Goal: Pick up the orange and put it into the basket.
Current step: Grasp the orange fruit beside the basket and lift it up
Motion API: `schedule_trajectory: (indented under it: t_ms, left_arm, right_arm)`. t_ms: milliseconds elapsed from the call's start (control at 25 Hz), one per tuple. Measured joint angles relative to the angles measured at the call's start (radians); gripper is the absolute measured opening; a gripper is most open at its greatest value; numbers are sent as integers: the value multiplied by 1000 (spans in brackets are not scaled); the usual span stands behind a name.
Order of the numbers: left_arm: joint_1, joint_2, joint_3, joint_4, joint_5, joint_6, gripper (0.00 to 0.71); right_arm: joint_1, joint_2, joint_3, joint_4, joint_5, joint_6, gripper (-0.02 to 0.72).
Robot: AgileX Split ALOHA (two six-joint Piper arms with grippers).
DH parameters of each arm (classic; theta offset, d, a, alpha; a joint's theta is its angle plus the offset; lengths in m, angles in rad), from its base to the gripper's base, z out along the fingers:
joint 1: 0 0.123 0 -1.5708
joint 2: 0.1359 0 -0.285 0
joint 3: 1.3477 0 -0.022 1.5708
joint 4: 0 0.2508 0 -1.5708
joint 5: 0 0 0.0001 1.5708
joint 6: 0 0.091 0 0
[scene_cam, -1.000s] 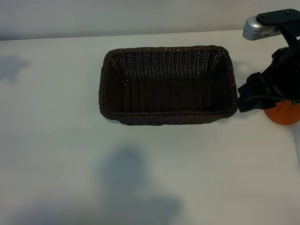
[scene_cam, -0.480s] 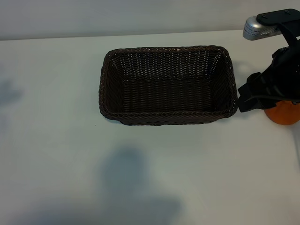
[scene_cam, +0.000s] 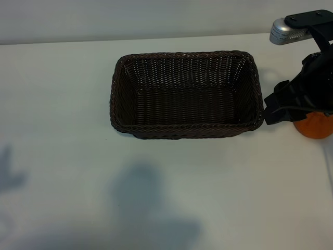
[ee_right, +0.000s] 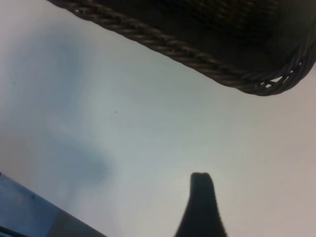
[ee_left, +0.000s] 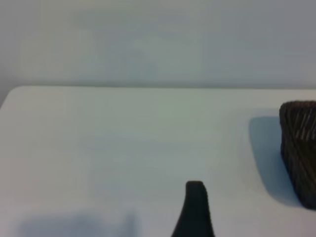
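1. The basket (scene_cam: pixel 186 94), a dark brown rectangular wicker container with a braided rim, stands on the white tabletop (scene_cam: pixel 208 182); nothing lies inside it.
2. The orange (scene_cam: pixel 314 125) rests on the tabletop just beyond the basket's right short side, apart from the rim. Its upper part is hidden by the right arm; only the lower curve shows.
3. The right gripper (scene_cam: pixel 291 107) sits between the basket's right end and the orange, over bare tabletop and pointing steeply down. Its jaws stand spread; the exterior view does not show whether they touch the orange.
4. In the right wrist view one dark fingertip (ee_right: pixel 201 205) hangs above bare tabletop, with the basket's braided rim (ee_right: pixel 197 59) near it; the orange is out of that view.
5. The left gripper does not appear in the exterior view. In its wrist view one dark fingertip (ee_left: pixel 194 210) shows above the tabletop, well apart from the basket's left end (ee_left: pixel 300 148); the jaws stand wide apart and carry nothing.
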Motion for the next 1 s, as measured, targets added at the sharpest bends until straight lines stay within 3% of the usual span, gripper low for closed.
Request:
schedule_trajectory:
  t_ms: [600, 800, 1000]
  left_arm:
    - [0, -162, 270, -72, 0, 34, 594]
    - [0, -257, 277, -65, 68, 43, 594]
    - [0, -332, 257, 29, 141, 40, 594]
  right_arm:
    - [0, 0, 0, 0, 0, 0, 524]
    - [0, 0, 0, 0, 0, 0, 524]
    - [0, 0, 0, 0, -1, -15, 524]
